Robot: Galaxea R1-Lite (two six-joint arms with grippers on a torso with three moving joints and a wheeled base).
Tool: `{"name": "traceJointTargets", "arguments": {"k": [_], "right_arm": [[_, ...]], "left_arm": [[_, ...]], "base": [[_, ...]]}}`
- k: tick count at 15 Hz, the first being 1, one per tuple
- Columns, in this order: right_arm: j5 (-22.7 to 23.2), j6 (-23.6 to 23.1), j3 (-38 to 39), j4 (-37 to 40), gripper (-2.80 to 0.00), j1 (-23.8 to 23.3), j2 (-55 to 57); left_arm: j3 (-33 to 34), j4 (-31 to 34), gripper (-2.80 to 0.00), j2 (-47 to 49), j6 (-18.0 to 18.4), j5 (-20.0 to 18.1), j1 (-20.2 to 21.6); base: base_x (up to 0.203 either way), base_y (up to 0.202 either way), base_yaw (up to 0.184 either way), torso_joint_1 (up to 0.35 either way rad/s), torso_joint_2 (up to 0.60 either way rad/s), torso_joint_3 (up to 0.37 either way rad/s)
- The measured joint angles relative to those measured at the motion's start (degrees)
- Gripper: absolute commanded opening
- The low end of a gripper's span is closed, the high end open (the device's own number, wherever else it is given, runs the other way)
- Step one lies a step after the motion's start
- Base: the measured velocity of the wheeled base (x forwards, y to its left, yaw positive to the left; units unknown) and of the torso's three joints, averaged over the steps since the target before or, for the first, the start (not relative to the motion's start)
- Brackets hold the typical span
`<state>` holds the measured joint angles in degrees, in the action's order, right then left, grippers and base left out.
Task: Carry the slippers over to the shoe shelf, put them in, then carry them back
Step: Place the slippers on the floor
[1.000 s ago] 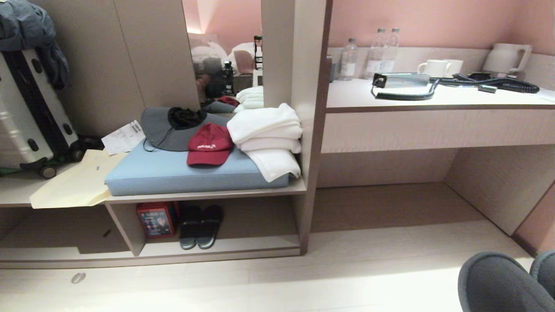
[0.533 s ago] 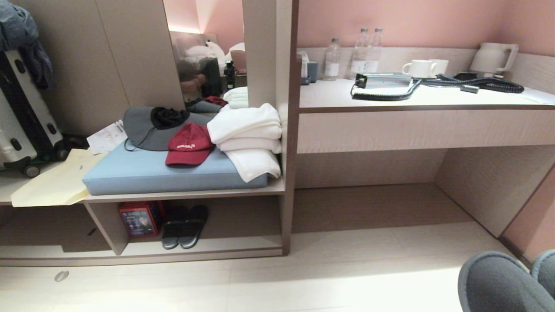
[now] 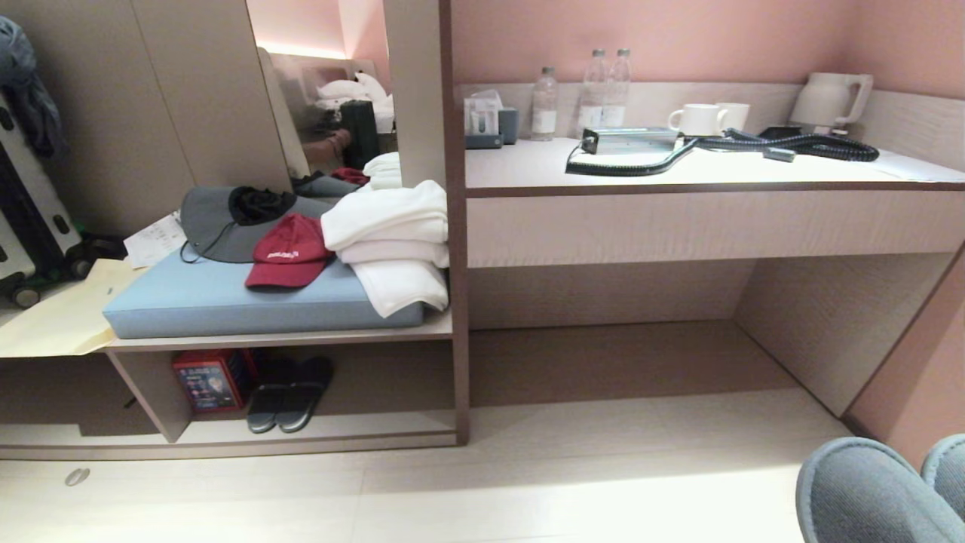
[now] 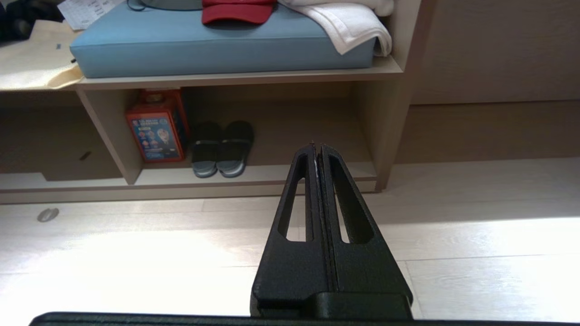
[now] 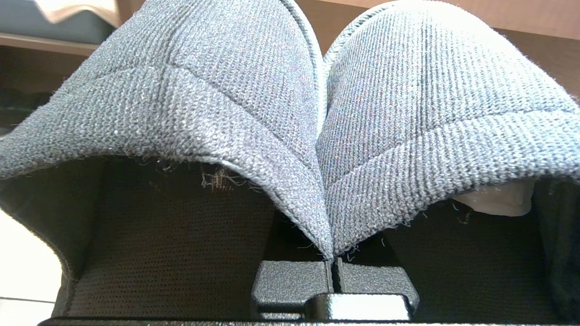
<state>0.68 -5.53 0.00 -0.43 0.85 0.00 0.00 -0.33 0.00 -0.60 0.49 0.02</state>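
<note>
head view: high, angled down at shoe shelf (image 3: pixel 301 392) and floor. left wrist view: low, nearer, facing same shelf; shared with head. right wrist view: close, filled by slippers (image 5: pixel 290 113).

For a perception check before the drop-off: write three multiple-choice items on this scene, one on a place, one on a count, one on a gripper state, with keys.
1. Where does the dark pair of sandals lie?
A. in the shoe shelf beside the red box
B. on the desk
C. on the blue cushion

2. How many water bottles stand on the desk?
A. one
B. three
C. five

3. What is the right gripper doing?
A. open, empty
B. holding a towel
C. shut on the slippers

Key: A, they lie beside the box; B, three stand there; C, fingers pinch both inner edges.
</note>
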Motion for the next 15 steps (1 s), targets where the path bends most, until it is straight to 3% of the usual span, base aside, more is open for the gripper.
{"name": "traceJointTargets", "arguments": {"k": [15], "right_arm": [[-0.02, -0.03, 0.00, 0.02, -2.80, 0.00, 0.00]], "left_arm": [[0.00, -0.02, -2.80, 0.00, 0.00, 0.02, 0.02]], "base": [[0.000, -0.197, 0.002, 0.002, 0.00, 0.003]]}}
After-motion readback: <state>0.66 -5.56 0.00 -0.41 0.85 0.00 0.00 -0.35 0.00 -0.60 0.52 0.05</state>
